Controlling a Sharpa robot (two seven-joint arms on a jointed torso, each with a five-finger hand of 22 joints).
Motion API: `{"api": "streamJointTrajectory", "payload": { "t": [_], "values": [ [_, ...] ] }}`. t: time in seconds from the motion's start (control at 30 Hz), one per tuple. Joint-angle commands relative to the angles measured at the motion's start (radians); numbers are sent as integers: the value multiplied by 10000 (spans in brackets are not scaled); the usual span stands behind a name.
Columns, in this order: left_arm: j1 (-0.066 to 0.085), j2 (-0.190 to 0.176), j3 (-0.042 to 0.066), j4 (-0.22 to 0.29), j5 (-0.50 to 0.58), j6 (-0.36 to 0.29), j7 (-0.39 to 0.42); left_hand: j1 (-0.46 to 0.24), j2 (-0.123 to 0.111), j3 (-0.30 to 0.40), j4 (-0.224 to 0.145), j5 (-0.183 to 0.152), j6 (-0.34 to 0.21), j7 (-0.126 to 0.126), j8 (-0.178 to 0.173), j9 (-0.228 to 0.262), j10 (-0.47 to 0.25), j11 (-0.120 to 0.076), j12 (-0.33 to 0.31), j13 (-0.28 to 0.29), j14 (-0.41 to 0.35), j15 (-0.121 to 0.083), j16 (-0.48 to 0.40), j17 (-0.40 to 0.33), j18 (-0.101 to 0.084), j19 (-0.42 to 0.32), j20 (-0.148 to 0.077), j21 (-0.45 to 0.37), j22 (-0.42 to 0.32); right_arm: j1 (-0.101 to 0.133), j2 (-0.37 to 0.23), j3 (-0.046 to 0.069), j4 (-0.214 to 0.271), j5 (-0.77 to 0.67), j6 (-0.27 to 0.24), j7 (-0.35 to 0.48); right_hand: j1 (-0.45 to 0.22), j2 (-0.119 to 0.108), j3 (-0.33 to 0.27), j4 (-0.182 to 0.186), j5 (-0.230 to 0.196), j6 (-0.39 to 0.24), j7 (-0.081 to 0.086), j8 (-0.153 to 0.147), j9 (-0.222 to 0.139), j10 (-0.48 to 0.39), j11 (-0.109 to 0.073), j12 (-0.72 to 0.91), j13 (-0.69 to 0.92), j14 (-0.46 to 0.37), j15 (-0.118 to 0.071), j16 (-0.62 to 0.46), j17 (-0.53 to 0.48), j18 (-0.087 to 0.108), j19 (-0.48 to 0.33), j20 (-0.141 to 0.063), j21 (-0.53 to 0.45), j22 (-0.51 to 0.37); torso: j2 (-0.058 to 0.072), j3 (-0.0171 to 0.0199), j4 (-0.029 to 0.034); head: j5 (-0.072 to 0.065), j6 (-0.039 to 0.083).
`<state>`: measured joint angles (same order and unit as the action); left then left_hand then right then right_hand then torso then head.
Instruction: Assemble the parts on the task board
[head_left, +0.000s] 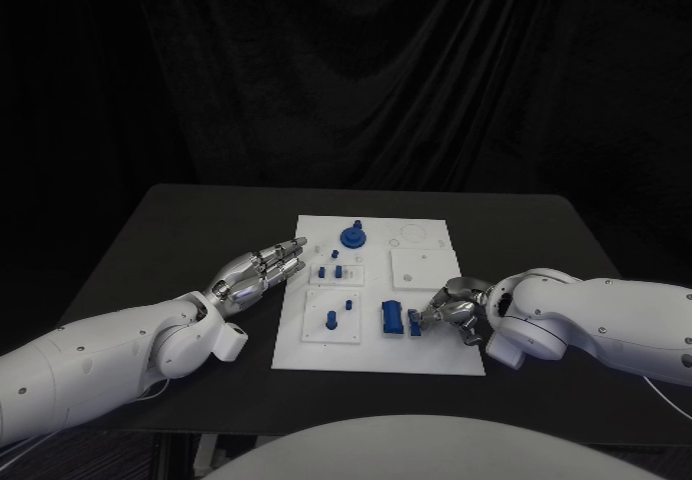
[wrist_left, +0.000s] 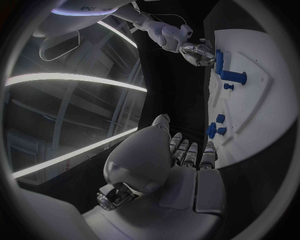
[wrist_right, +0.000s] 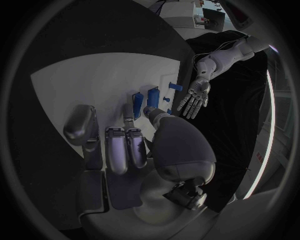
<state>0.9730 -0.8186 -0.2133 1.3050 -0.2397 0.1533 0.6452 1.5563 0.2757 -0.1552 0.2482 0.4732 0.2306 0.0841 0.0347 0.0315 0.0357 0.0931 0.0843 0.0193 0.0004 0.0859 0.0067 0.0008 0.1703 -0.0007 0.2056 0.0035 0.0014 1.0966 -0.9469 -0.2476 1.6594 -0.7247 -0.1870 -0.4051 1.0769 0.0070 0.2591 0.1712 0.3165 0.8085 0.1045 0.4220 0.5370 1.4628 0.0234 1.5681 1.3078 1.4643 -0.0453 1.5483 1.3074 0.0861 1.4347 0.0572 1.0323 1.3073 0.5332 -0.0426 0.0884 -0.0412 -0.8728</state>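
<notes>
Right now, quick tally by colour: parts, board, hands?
Blue parts: 9 that I can make out
White task board: 1
Silver hands: 2 (left hand, right hand)
Total: 12

room: dim, black backdrop and black table (head_left: 173, 225) swallow light | brightest: white task board (head_left: 433, 355), lit from above, no glare | shadows: soft, faint beside the arms | wrist views: strong fisheye bending at the rim, dark vignette, bright ceiling light strips streaking | focus: head view slightly soft
</notes>
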Motion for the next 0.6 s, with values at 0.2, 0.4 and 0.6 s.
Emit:
{"api": "streamJointTrajectory", "payload": {
  "t": [0.2,0.4,0.6],
  "values": [
    [-32,-10,9,22,15,139,96,-76,-65,65,-7,-65,-52,-4,58,8,3,53,38,14,-4,100,-67,-8,99,7,89,-35,-14,-13,-325,-5,338,-1445,-625,459,-140,-92,-302,80,-522,-49,5,-15,-9,1080,62,27,2630,921,50,12,1910,157,-2,74,-22,1274,1,1,9,29,2],
    [-42,-23,9,20,15,133,97,-76,-65,65,-7,-65,-52,-4,58,8,3,53,38,14,-4,100,-67,-8,99,7,89,-35,-14,-140,-684,-14,846,-3861,-594,684,147,-192,-733,47,-1397,-152,-88,728,429,1080,-16,27,2630,930,-13,28,1958,154,-1,26,-4,1282,1,2,2,-7,2],
    [-51,-19,9,16,15,135,104,-76,-65,65,-7,-65,-52,-4,58,8,3,53,38,14,-4,100,-67,-8,99,7,89,-35,-14,-287,-873,-17,1100,-4865,-538,657,373,-190,-1286,258,-2090,-346,-311,2206,1486,1080,-214,27,2630,937,-173,39,1992,143,33,-106,58,1304,8,6,-4,-6,2]
  ]
}}
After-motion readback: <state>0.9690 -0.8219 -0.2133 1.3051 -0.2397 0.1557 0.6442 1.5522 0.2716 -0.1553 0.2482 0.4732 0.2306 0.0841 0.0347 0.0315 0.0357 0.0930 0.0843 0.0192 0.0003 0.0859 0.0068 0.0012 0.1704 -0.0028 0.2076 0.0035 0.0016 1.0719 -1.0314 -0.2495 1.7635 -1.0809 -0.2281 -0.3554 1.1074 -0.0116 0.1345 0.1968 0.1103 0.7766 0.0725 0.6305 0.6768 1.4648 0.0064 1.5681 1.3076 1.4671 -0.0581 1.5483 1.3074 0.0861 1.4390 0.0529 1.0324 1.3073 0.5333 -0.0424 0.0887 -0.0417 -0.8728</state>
